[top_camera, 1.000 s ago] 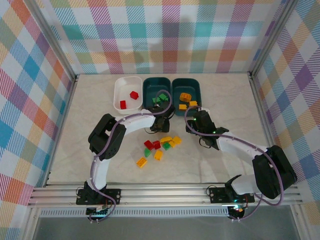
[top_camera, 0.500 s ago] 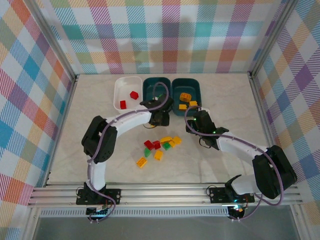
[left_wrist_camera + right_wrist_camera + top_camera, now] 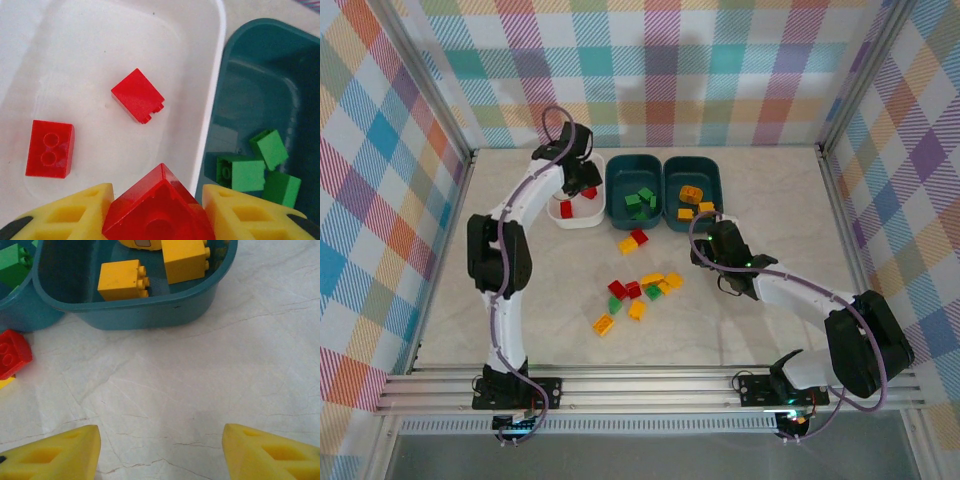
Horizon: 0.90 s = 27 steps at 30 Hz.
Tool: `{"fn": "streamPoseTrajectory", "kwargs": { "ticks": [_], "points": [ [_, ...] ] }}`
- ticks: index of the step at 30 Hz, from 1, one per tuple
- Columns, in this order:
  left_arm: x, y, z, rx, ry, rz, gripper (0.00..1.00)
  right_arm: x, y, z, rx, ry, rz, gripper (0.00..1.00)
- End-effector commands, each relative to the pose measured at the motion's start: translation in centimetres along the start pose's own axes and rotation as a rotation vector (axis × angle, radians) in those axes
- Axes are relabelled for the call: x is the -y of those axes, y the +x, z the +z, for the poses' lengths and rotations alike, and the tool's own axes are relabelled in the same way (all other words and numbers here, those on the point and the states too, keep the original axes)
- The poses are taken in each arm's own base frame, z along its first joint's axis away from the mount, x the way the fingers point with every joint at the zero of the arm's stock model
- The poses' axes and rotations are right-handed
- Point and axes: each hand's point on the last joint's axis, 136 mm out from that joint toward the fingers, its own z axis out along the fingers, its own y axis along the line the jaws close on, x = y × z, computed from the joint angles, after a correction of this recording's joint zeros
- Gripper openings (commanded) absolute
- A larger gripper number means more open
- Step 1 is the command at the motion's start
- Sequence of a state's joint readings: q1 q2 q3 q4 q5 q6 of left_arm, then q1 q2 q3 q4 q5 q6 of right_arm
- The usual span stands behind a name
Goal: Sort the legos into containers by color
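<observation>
1. The left gripper (image 3: 157,197), clenched on a red brick (image 3: 160,217), hangs over the white tub (image 3: 100,45) at the desk's (image 3: 770,200) far edge.
2. Green bricks (image 3: 640,200) fill the middle tub (image 3: 616,180); loose bricks (image 3: 638,290) lie toward the near edge.
3. Yellow bricks (image 3: 692,193) sit in the right tub (image 3: 712,178).
4. The right gripper (image 3: 160,440), released, hovers beside that tub.

Pale marbled desk, boxed in by plaid walls

The desk (image 3: 720,330) has a cream, stone-look top crossed by fine grey veins, which show plainly in the right wrist view. Three fabric-like walls rise round it: the back wall (image 3: 660,70), the left wall (image 3: 370,200) and the right wall (image 3: 920,180), all checked in pastel orange, teal, blue, purple and yellow. Slanting aluminium posts (image 3: 425,75) mark the corners, and ribbed aluminium rails (image 3: 650,385) run along the near edge. The light is even and soft.
</observation>
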State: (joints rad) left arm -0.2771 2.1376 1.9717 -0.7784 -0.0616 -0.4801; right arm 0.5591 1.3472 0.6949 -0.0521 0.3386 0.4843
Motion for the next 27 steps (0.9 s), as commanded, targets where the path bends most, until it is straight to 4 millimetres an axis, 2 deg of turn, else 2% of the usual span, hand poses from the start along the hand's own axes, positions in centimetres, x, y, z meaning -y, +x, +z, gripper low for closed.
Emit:
{"fn": "streamPoseTrajectory", "kwargs": {
  "ticks": [1,6,10,16,19,22,25,27],
  "points": [
    [-0.6,0.8,1.0,-0.09,-0.048,0.011,0.48,-0.6,-0.1,-0.1,0.005,-0.042,0.021,0.65],
    [-2.2,0.1,2.6,-0.112,-0.103,-0.037,0.47,-0.7,-0.3,-0.2,0.01,-0.047,0.023,0.65],
    [-3.1,0.4,3.4,-0.128,-0.113,-0.069,0.49,-0.8,-0.4,-0.5,0.013,-0.054,0.019,0.65],
    [-3.0,1.0,3.2,-0.143,-0.089,-0.037,0.73,-1.5,0.3,0.0,-0.044,-0.07,-0.001,0.66],
    [-2.9,1.0,1.9,-0.125,-0.065,-0.032,0.78,-2.4,0.8,0.5,-0.068,-0.089,-0.014,0.67],
    [-2.5,1.2,-0.7,-0.089,-0.01,-0.05,0.79,-3.6,1.1,0.7,-0.082,-0.119,-0.054,0.67],
    [-2.6,3.2,-3.7,-0.048,0.049,-0.072,0.8,-5.9,1.9,0.5,-0.123,-0.177,-0.111,0.68],
    [-3.4,5.6,-5.4,-0.031,0.074,-0.098,0.81,-7.6,2.7,0.4,-0.134,-0.21,-0.145,0.69]
  ]
}}
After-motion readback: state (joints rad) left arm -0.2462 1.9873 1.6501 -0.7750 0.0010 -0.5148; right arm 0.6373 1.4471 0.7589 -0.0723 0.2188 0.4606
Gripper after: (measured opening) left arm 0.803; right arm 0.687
